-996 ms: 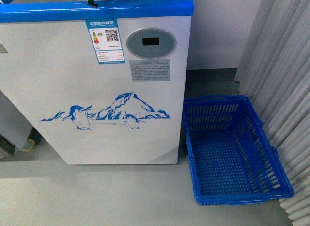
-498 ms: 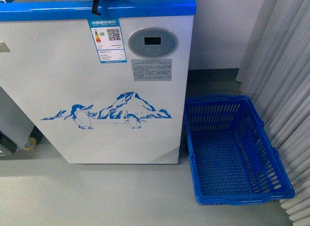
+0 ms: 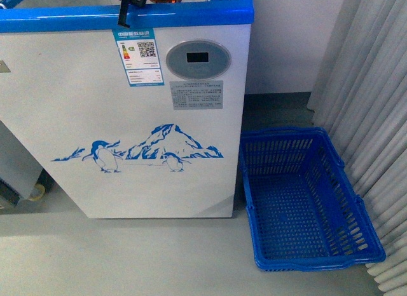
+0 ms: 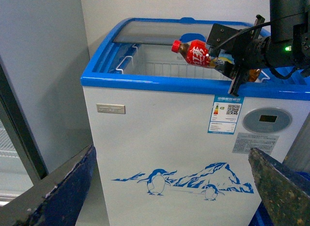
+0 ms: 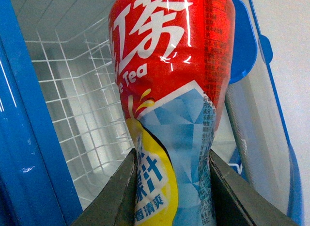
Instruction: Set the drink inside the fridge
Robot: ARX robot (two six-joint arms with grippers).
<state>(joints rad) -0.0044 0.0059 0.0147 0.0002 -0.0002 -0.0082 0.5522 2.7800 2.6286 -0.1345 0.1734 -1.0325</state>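
Observation:
The fridge (image 3: 146,118) is a white chest with a blue top rim and a penguin drawing, and its top is open. The drink (image 4: 196,52), a red-capped bottle with a red, white and blue label, hangs tilted over the opening, cap pointing inward. My right gripper (image 4: 227,61) is shut on its lower part. In the right wrist view the drink (image 5: 169,90) fills the frame between the two fingers (image 5: 111,197), above the white wire basket (image 5: 72,90) inside. My left gripper (image 4: 172,155) is open in front of the fridge's face and holds nothing.
A blue plastic shopping basket (image 3: 305,201) sits on the floor right of the fridge. White curtains (image 3: 381,86) hang at the far right. A grey cabinet (image 4: 38,90) stands left of the fridge. The sliding glass lid (image 5: 256,114) covers the opening's far part.
My right gripper and the drink have come down into the top of the front view, over the fridge's front rim. The left arm has barely moved.

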